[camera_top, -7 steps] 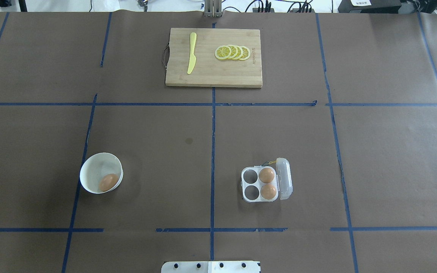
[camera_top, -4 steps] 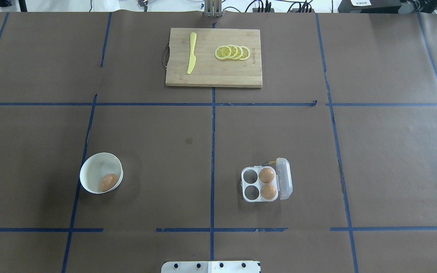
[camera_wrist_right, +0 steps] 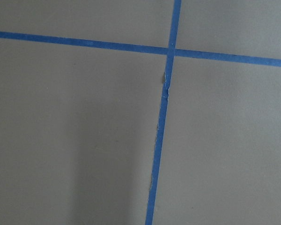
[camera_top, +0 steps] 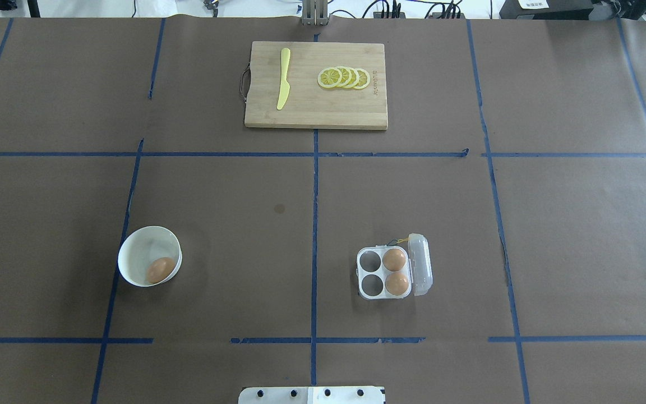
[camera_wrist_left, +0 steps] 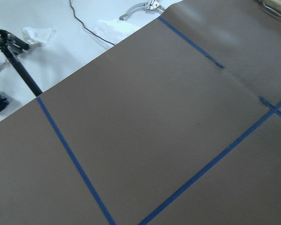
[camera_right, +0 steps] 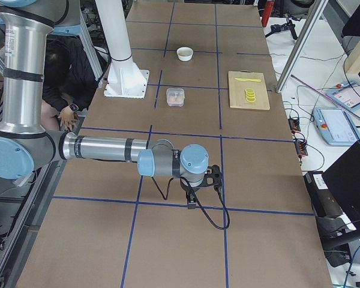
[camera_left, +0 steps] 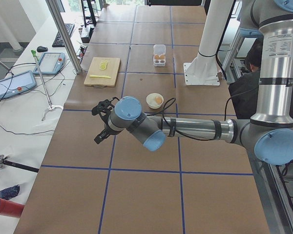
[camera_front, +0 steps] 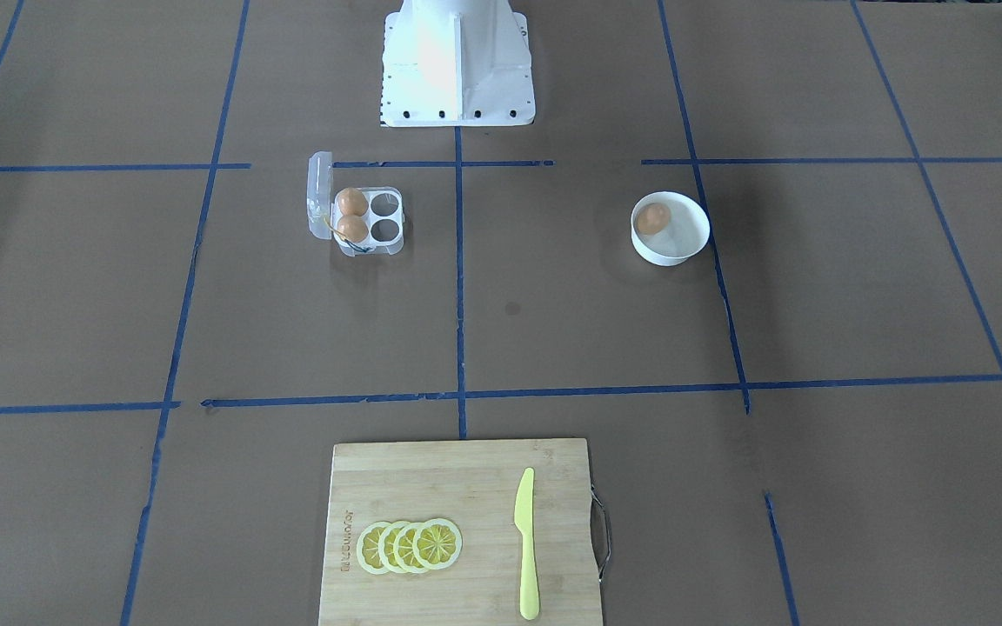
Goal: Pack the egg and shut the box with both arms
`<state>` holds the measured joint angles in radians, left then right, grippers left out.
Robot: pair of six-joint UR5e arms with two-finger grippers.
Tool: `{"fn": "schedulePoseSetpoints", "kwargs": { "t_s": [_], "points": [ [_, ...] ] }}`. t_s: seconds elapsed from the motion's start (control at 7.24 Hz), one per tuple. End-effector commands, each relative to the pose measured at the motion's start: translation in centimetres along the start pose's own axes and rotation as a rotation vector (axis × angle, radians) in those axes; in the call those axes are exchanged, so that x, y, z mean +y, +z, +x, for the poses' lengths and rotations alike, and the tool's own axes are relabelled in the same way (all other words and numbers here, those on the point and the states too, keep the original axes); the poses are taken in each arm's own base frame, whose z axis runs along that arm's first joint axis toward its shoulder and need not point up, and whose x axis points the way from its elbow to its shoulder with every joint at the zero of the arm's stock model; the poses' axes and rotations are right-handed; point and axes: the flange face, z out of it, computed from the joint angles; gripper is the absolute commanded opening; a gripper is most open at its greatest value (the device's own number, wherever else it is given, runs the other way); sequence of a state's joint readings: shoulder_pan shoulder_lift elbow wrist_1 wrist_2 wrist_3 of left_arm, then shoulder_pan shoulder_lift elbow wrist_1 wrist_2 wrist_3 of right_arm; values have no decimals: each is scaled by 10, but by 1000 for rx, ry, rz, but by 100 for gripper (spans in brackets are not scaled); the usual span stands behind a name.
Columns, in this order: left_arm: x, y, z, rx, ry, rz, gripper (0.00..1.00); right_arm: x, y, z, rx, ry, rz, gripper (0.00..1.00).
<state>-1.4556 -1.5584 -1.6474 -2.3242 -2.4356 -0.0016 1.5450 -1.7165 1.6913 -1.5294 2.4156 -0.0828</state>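
The left tool (camera_left: 98, 122) hangs far left of the box (camera_top: 383, 273), wide open and empty; the egg (camera_top: 160, 270) lies in a bowl (camera_top: 149, 228) on the bench (camera_top: 244, 196), well left of the box. The box stands open, 2 eggs (camera_top: 394, 259) filling its right half, 2 cups (camera_top: 370, 261) empty. Far right of it the right tool (camera_right: 204, 186) hangs, equally open and empty, so fetching, packing and closing all remain.

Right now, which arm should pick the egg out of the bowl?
Left looks better placed. The egg lies in the bowl on the robot's left half of the table, and the left hand hovers over that end. The right hand hovers over the opposite end, beyond the box.
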Motion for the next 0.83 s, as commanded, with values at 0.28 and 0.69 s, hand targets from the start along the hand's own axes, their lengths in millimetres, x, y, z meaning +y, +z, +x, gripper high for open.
{"fn": "schedulePoseSetpoints", "kwargs": {
  "t_s": [0.28, 0.69],
  "points": [
    [-56, 96, 186, 76, -31, -26, 99, 0, 0, 0, -1, 0, -1, 100],
    [-38, 153, 288, 134, 17, -82, 87, 0, 1, 1, -1, 2, -2, 100]
  ]
}}
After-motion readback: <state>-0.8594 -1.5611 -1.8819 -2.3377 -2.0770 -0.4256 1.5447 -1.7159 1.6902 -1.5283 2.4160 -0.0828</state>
